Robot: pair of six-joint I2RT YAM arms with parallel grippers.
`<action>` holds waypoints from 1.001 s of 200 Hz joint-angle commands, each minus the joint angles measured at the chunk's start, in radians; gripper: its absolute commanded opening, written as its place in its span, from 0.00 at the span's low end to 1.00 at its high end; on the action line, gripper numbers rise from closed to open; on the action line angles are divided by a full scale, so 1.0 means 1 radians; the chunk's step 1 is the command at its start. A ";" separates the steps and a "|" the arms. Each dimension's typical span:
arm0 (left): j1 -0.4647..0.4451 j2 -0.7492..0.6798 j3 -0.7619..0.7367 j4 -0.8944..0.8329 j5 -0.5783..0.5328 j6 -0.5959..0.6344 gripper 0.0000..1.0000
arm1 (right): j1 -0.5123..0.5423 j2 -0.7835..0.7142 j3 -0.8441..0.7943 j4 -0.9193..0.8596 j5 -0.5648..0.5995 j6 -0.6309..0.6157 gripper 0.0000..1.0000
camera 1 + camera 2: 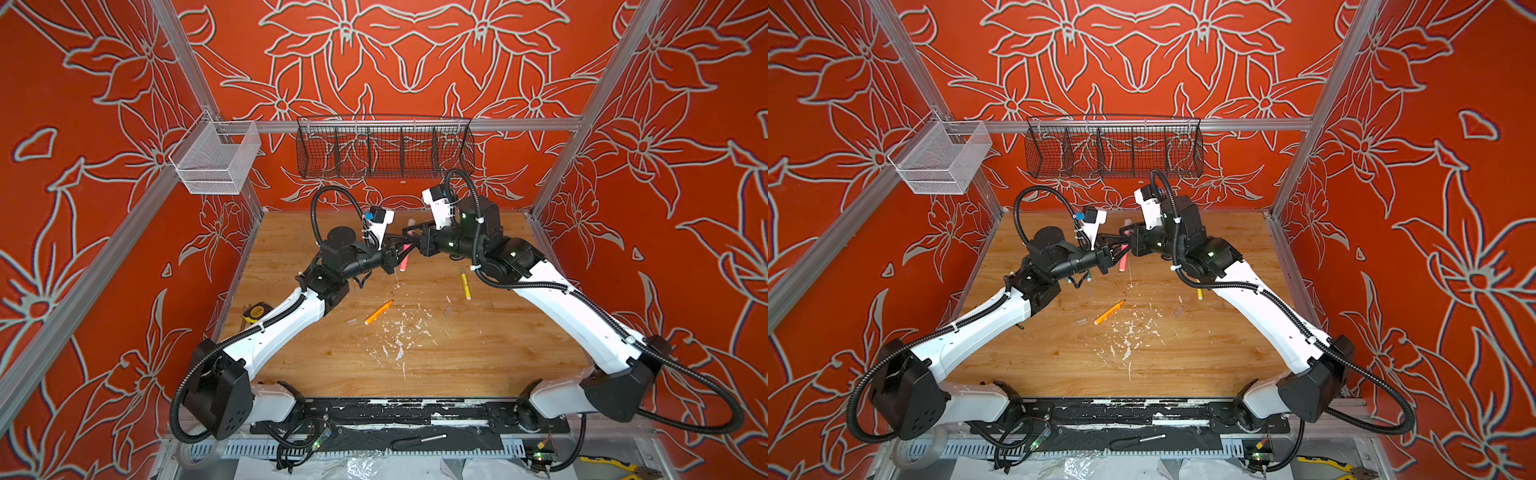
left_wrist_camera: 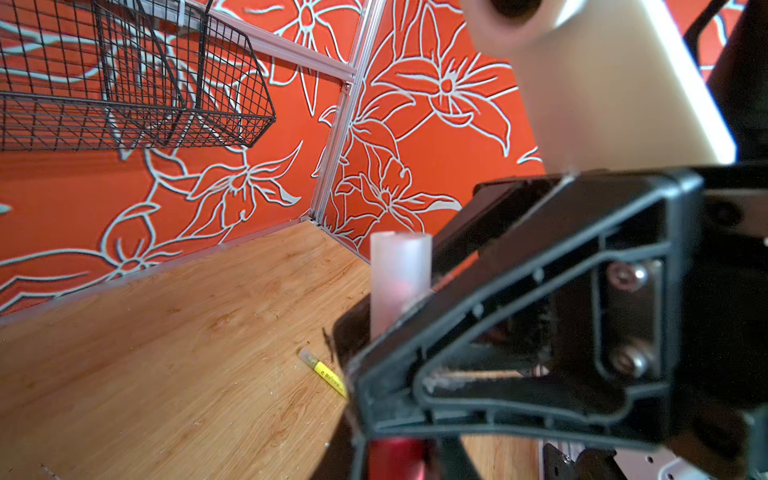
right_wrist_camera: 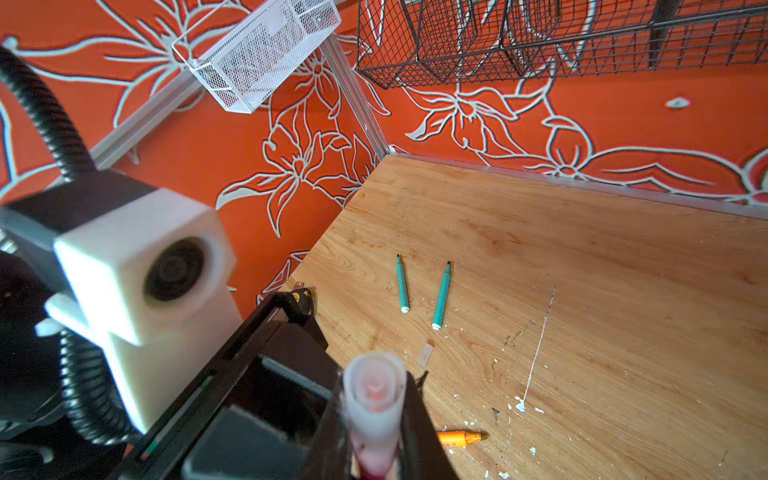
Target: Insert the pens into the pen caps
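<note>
In both top views my two grippers meet above the bench (image 1: pixel 478 357), midway between its side edges and nearer the back edge than the front. My right gripper (image 1: pixel 411 234) is closed on the pink pen (image 1: pixel 404 257). The pen hangs nearly upright, white butt down and clear of the wood, with a clear pen cap (image 1: pixel 411 222) on its upper end. My left gripper (image 1: pixel 398 249) sits around the same pen just below. I cannot tell whether its jaws pinch the barrel or stand slightly off it. The orange pen (image 1: pixel 378 311) lies slantwise near the bench's middle, with a loose cap (image 1: pixel 352 321) beside its front end. A second loose cap (image 1: pixel 447 311) lies further right. The yellow pen (image 1: pixel 465 286) lies toward the right edge, beside my right forearm.

In the left wrist view the pen cap (image 2: pixel 401 274) stands up frosted, with the pink tip showing through it. Black gripper bodywork hides its lower part, so my left jaws' gap stays unclear here too. The yellow pen (image 2: pixel 326 372) lies on the wood beyond.

In the right wrist view I see the pen cap (image 3: pixel 374 390) almost end-on, with my right fingers (image 3: pixel 415 419) close against both sides of the pen. One teal pen (image 3: pixel 402 284) and a second teal pen (image 3: pixel 441 296) lie near each other on the bench's left half, dark tips toward the back edge. A small clear cap (image 3: pixel 426 354) lies just past their white butts.
</note>
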 commanded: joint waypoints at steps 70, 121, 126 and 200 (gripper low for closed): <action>-0.006 -0.050 -0.074 -0.054 0.069 -0.026 0.48 | -0.012 -0.068 -0.035 0.089 0.045 0.056 0.00; -0.006 -0.059 -0.084 -0.001 0.062 -0.045 0.00 | -0.013 -0.071 -0.054 0.094 0.042 0.069 0.00; -0.006 -0.059 -0.083 -0.002 0.061 -0.045 0.00 | -0.013 -0.072 -0.054 0.093 0.043 0.070 0.00; -0.006 -0.063 -0.050 -0.118 0.058 0.036 0.00 | -0.030 -0.103 -0.012 0.051 0.095 0.044 0.44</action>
